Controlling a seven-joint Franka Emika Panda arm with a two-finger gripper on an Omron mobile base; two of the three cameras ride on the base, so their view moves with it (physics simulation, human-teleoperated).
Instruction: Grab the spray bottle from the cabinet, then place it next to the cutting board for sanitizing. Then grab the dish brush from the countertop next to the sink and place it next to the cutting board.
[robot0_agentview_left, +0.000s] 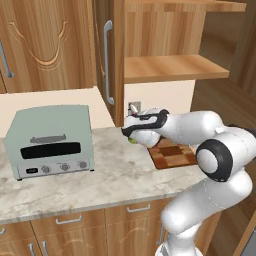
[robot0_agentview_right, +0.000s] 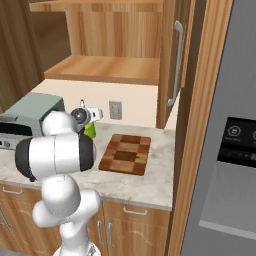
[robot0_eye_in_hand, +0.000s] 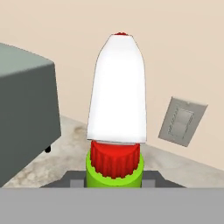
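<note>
My gripper (robot0_eye_in_hand: 113, 180) is shut on the spray bottle (robot0_eye_in_hand: 116, 100), whose white nozzle, red collar and green body rise between the dark fingers (robot0_eye_in_hand: 74, 180). The gripper (robot0_agentview_left: 133, 134) holds the green bottle (robot0_agentview_left: 133, 141) low over the countertop (robot0_agentview_left: 100, 175), just left of the checkered cutting board (robot0_agentview_left: 172, 154). From the right, the bottle (robot0_agentview_right: 90, 131) hangs left of the board (robot0_agentview_right: 126, 154). I cannot tell if the bottle touches the counter. The open cabinet (robot0_agentview_left: 175, 67) is above. The dish brush and the sink are out of view.
A grey-green toaster oven (robot0_agentview_left: 50, 142) stands on the counter left of the gripper. A wall outlet (robot0_eye_in_hand: 181, 121) sits behind the bottle. The cabinet door (robot0_agentview_left: 107, 60) with its bar handle hangs open above. A dark fridge (robot0_agentview_right: 235, 150) bounds the counter (robot0_agentview_right: 150, 185) on the right.
</note>
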